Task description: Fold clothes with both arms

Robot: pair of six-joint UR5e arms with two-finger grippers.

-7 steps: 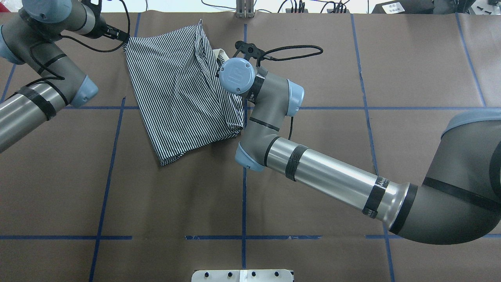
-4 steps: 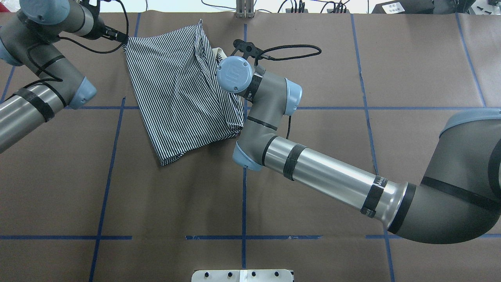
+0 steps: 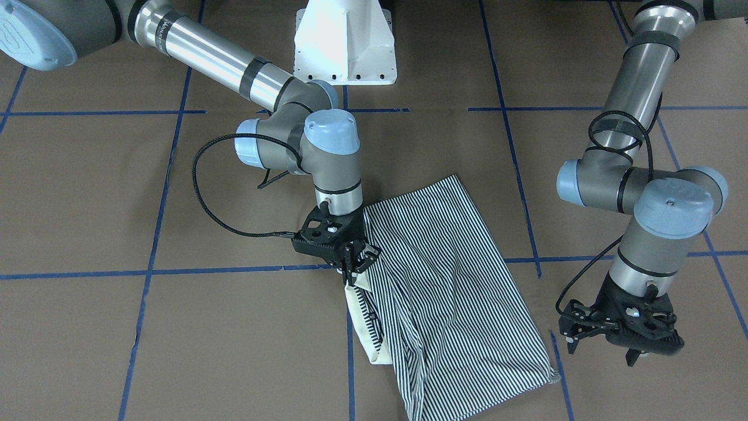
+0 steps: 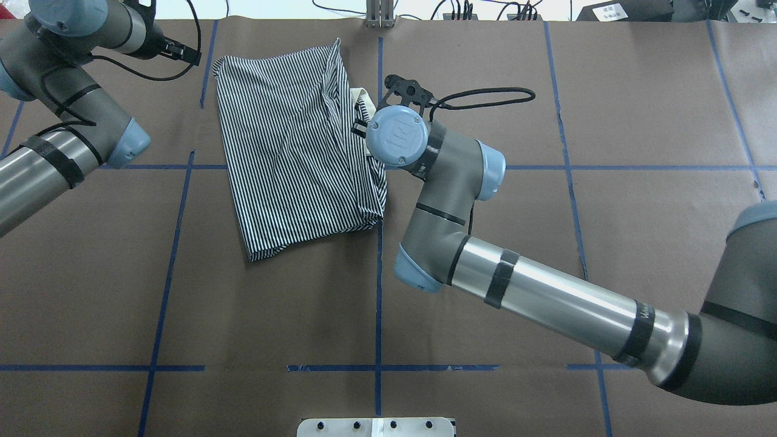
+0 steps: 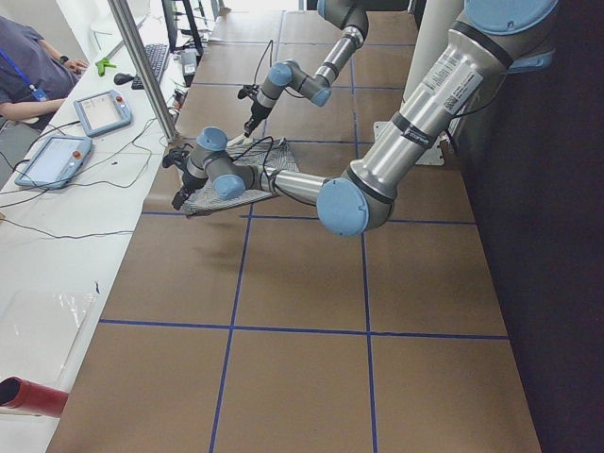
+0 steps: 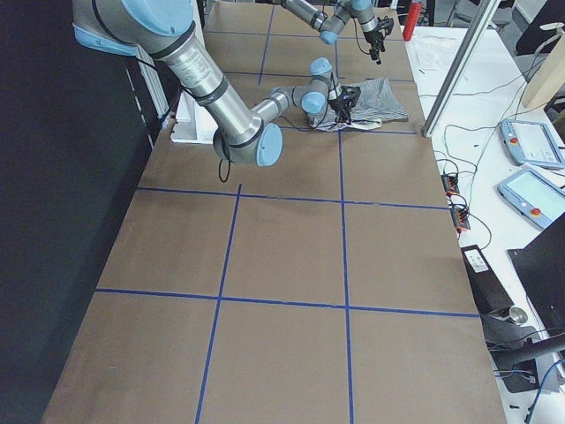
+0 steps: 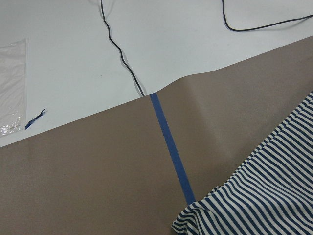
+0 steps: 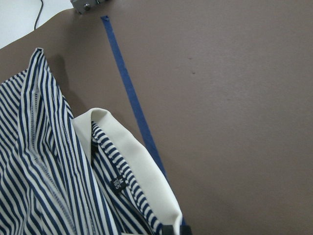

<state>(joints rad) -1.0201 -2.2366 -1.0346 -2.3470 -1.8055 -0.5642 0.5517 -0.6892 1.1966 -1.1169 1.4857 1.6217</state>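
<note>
The striped polo shirt [image 4: 291, 139] lies crumpled and partly folded on the brown table cover, its cream collar [image 8: 142, 166] turned up at the right-hand edge. My right gripper [image 3: 352, 270] is shut on the shirt's edge just beside the collar [image 3: 362, 327]. In the overhead view the right wrist's blue cap [image 4: 397, 135] hides most of that gripper. My left gripper [image 3: 602, 351] hangs open with nothing in it, a short way off the shirt's far corner [image 4: 217, 60]. The left wrist view shows only that striped corner [image 7: 264, 205] lying on the cover.
Blue tape lines [image 4: 377, 303] grid the brown cover. The white pedestal base [image 3: 345, 41] stands at the near edge. A metal post [image 4: 379, 15] and cables [image 4: 461, 12] line the far edge. A white bench with tablets [image 5: 94, 113] and a seated person [image 5: 28, 66] lies beyond.
The right gripper has dragged the shirt to the right. The left gripper is still open, and the far corner now lies apart from it.
</note>
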